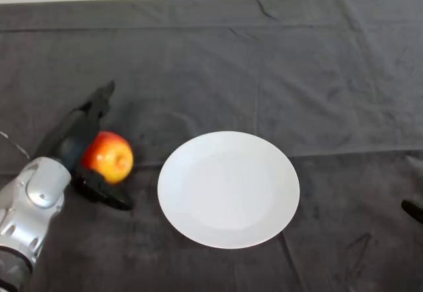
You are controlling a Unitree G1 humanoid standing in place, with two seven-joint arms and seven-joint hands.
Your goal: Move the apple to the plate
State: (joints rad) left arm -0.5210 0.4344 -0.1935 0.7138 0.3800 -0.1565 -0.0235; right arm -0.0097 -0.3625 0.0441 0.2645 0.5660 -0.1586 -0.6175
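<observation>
A red and yellow apple [109,156] sits at the left of the dark cloth, just left of a white plate [228,189] that holds nothing. My left hand [69,145] comes in from the lower left and its palm is against the apple's left side. The fingers [98,102] reach straight out past the apple's far side and the thumb [106,196] lies along its near side. Neither is curled round the apple. A small gap of cloth separates the apple from the plate's left rim.
The dark cloth [317,74] covers the whole table, with its far edge along the top of the view. A small dark object [414,210] pokes in at the right edge.
</observation>
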